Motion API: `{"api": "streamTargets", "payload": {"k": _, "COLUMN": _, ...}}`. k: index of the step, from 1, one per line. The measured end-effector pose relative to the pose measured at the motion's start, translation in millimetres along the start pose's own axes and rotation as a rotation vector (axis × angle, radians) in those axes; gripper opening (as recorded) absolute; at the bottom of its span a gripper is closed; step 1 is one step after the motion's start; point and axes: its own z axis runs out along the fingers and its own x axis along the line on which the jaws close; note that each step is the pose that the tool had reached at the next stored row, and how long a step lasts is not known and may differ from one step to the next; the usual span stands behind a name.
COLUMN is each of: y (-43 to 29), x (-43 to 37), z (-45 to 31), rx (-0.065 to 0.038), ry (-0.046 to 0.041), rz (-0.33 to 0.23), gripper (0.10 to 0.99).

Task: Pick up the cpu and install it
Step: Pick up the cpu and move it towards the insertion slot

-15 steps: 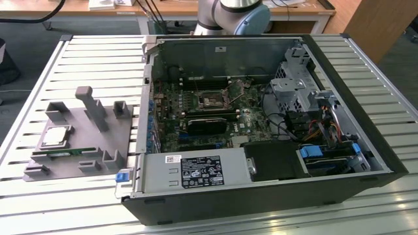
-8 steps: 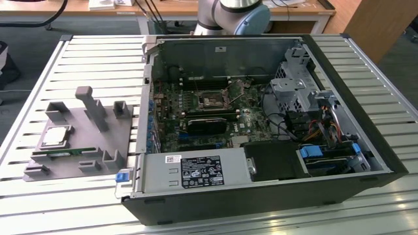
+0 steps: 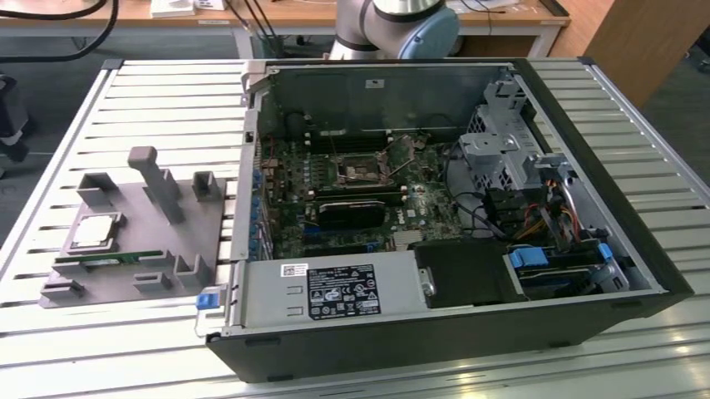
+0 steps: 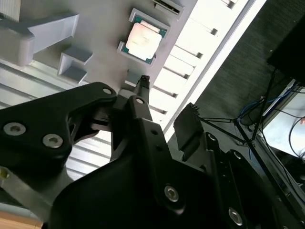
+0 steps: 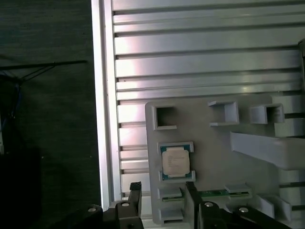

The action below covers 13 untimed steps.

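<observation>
The cpu (image 3: pixel 95 229) is a small square chip with a silver top. It lies flat in a recess of the grey holder block (image 3: pixel 150 249), at the exterior view's left, beside the open computer case (image 3: pixel 444 208). In both wrist views the cpu (image 5: pixel 175 162) (image 4: pixel 143 40) lies a little way beyond my black fingertips. My gripper (image 5: pixel 163 191) (image 4: pixel 166 101) hangs above the holder block (image 5: pixel 219 143), open, with nothing between its fingers. It is apart from the chip. The motherboard's processor socket (image 3: pixel 361 172) sits uncovered inside the case.
A thin green memory stick (image 5: pixel 213 193) (image 3: pixel 102 259) lies in a slot of the holder beside the chip. Upright grey posts (image 3: pixel 155 179) rise from the holder. The slatted metal table (image 3: pixel 166 100) carries everything, and its edge (image 5: pixel 102 119) runs close to the holder. The arm's base (image 3: pixel 400 25) stands behind the case.
</observation>
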Motion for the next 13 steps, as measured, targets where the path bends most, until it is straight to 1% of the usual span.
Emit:
{"api": "streamTargets", "payload": {"k": 1, "y": -0.8, "x": 0.7, "z": 1.8, "rx": 0.0, "ry": 0.0021, "rz": 0.0, "gripper": 0.467}}
{"api": "streamTargets", "payload": {"k": 2, "y": -1.5, "x": 1.7, "z": 3.5, "rx": 0.0, "ry": 0.0039, "rz": 0.0, "gripper": 0.525}}
{"api": "streamTargets", "payload": {"k": 3, "y": -2.4, "x": 2.3, "z": 5.5, "rx": 0.0, "ry": 0.0052, "rz": 0.0, "gripper": 0.525}}
{"api": "streamTargets", "payload": {"k": 5, "y": -3.5, "x": 3.5, "z": 9.1, "rx": 0.001, "ry": 0.0073, "rz": -0.002, "gripper": 0.639}}
{"api": "streamTargets", "payload": {"k": 6, "y": -3.8, "x": 4.0, "z": 10.9, "rx": 0.001, "ry": 0.0076, "rz": -0.003, "gripper": 0.639}}
{"api": "streamTargets", "payload": {"k": 7, "y": -3.9, "x": 4.3, "z": 12.7, "rx": 0.0, "ry": 0.0078, "rz": -0.005, "gripper": 0.706}}
{"api": "streamTargets", "payload": {"k": 11, "y": -4.1, "x": 4.4, "z": 19.9, "rx": -0.002, "ry": 0.0087, "rz": -0.01, "gripper": 0.706}}
{"api": "streamTargets", "payload": {"k": 13, "y": -4.2, "x": 4.4, "z": 23.4, "rx": -0.002, "ry": 0.0112, "rz": -0.01, "gripper": 0.706}}
